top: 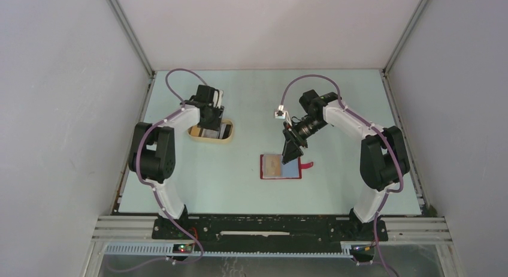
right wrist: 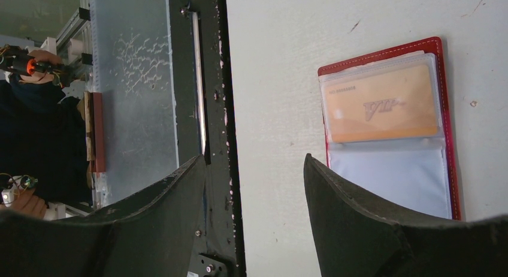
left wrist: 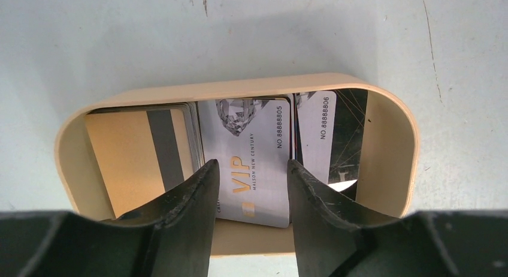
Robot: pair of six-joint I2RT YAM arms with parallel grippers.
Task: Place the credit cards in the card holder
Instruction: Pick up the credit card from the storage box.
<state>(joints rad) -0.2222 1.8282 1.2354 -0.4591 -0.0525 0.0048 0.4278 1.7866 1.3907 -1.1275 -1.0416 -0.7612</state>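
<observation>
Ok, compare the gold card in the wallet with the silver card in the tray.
The gold card lies in a clear sleeve of the wallet; the silver card sits in the tray, between the fingers of the left gripper. Silver shows a diamond; gold does not. Both read VIP.

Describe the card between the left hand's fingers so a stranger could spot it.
On the table's left half sits a tan oval tray holding cards. Take the middle card, framed by the left hand. It is silver with gold VIP lettering and number ending 805; its neighbours are a golden striped card and a card ending 806.
</observation>
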